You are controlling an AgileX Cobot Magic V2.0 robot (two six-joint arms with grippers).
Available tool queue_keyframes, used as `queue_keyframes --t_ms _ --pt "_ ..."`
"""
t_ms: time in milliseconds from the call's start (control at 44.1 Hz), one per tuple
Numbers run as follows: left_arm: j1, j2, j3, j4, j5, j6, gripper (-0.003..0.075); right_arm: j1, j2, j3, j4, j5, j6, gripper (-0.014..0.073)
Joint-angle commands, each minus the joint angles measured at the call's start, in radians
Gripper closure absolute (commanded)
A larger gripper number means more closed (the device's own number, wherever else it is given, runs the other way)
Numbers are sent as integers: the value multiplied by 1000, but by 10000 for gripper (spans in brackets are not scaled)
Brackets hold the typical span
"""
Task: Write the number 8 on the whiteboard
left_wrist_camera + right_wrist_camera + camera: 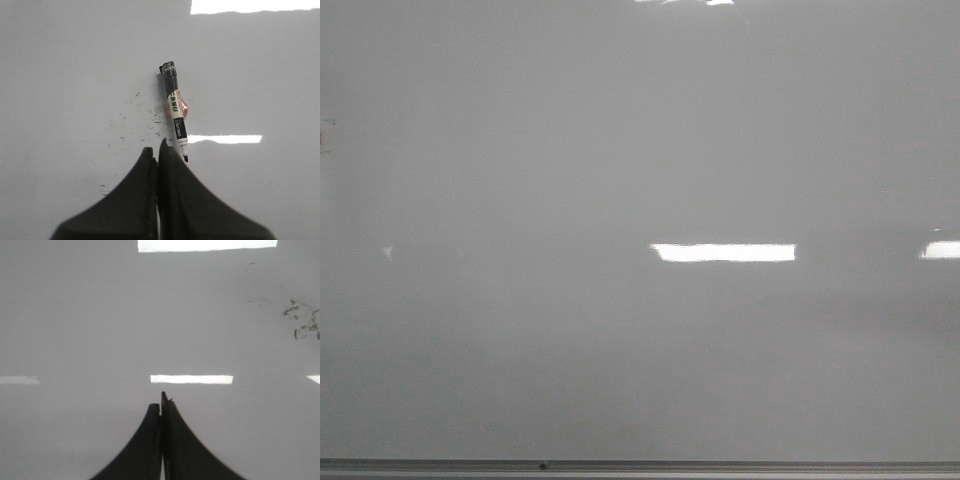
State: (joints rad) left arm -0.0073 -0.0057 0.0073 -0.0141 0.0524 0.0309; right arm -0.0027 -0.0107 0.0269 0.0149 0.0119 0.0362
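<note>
1. Near the frame centre of the left wrist view, a black-and-white marker pen (174,112) lies on the glossy pale grey whiteboard (60,75), uncapped, just beside my left gripper (157,150).
2. Both grippers, left and right (161,402), are closed and hold nothing.
3. No number 8 is on the board; I judge that opening the left gripper and grasping the pen comes next.

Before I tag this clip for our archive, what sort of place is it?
Probably a bare test bench: a glossy whiteboard with a metal frame strip fills the view, ceiling light reflections glare off it, and a marker lies there.

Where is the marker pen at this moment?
The marker appears only in the left wrist view, lying uncapped on the whiteboard just beyond the shut left gripper, among faint ink specks.
</note>
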Motion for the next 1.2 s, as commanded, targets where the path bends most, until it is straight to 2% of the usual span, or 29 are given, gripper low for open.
queue_keyframes --t_ms 0,770,883,997,1178 --pt "2 -21 1 -2 -82 -8 739 -5 -18 -3 -6 -78 -3 710" --pt "2 -21 1 -2 -82 -8 739 -5 -18 -4 -6 -84 -3 710" --pt "2 -21 1 -2 -140 -8 739 -5 -18 -10 -5 -86 -2 710" --pt "0 -21 -24 -7 -224 -8 739 -5 -18 -60 -5 -57 -1 710" --pt "0 -14 -164 -13 -171 -9 739 -5 -16 -202 -5 34 -1 710"
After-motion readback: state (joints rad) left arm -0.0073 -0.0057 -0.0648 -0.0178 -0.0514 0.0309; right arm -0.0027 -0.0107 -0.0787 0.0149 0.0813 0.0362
